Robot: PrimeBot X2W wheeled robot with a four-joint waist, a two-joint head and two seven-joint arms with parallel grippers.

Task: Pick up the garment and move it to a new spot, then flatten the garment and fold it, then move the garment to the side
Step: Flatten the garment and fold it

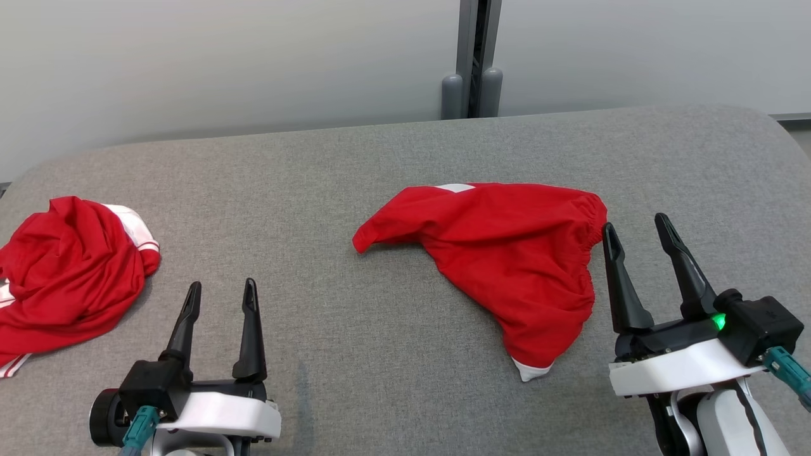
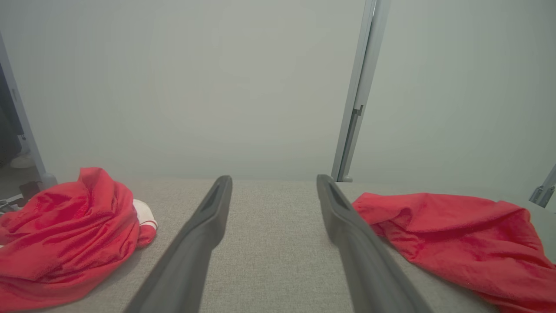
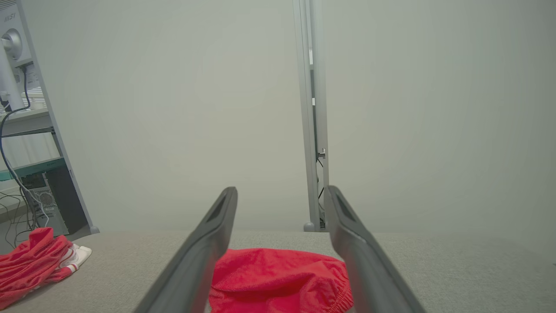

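A red garment (image 1: 507, 247) with an elastic hem and white trim lies loosely spread at the middle right of the grey fabric table (image 1: 380, 152). It also lies at the right in the left wrist view (image 2: 456, 243) and low between the fingers in the right wrist view (image 3: 278, 278). My right gripper (image 1: 635, 225) stands open just right of its elastic edge, nothing between the fingers (image 3: 281, 190). My left gripper (image 1: 222, 288) is open near the front left over bare table, well left of the garment (image 2: 273, 179).
A second red garment (image 1: 63, 272) with white striped trim sits crumpled at the table's left edge (image 2: 65, 234) (image 3: 30, 261). A grey post (image 1: 472, 63) and pale wall panels stand behind the table. A shelf with a monitor (image 3: 13, 52) is off to the left.
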